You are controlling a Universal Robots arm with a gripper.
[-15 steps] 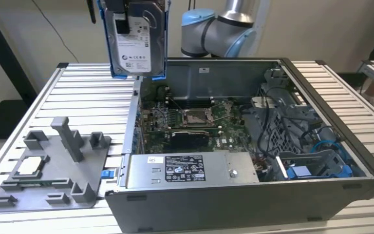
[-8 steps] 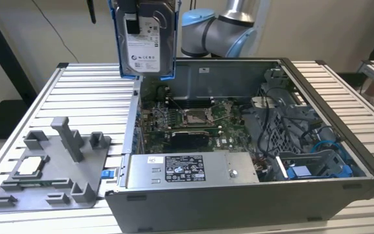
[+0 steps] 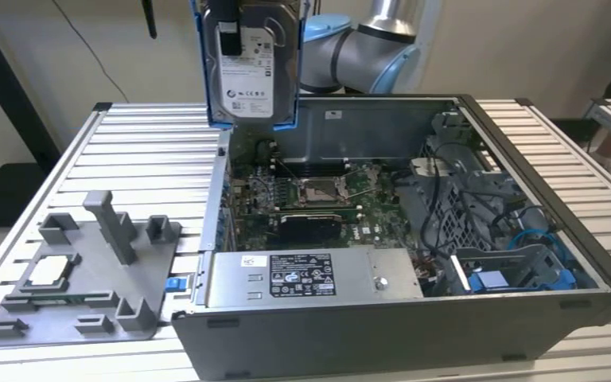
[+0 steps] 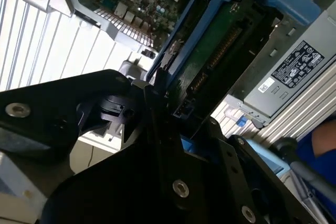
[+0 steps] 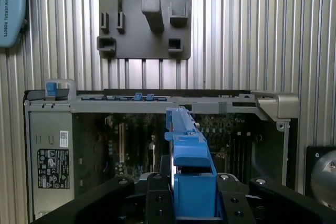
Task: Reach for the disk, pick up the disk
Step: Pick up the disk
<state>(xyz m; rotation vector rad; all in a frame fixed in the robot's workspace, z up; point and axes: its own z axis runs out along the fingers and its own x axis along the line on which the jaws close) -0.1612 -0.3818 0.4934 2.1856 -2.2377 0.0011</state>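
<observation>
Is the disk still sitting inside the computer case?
No, in the exterior view the disk hangs upright in the air above the open case, clear of its rear wall.

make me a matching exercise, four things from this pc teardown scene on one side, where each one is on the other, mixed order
Things:
1. silver-grey metal hard disk in blue plastic rails
2. small square silver chip
3. grey metal power supply box with white labels
4. black claw

Places:
A. on the grey plastic fixture tray, at the exterior view's left
B. lifted upright above the open black computer case
C. clamped on the disk's flat faces
D. inside the case, along its near wall

Pairs: 1-B, 2-A, 3-D, 4-C
</observation>
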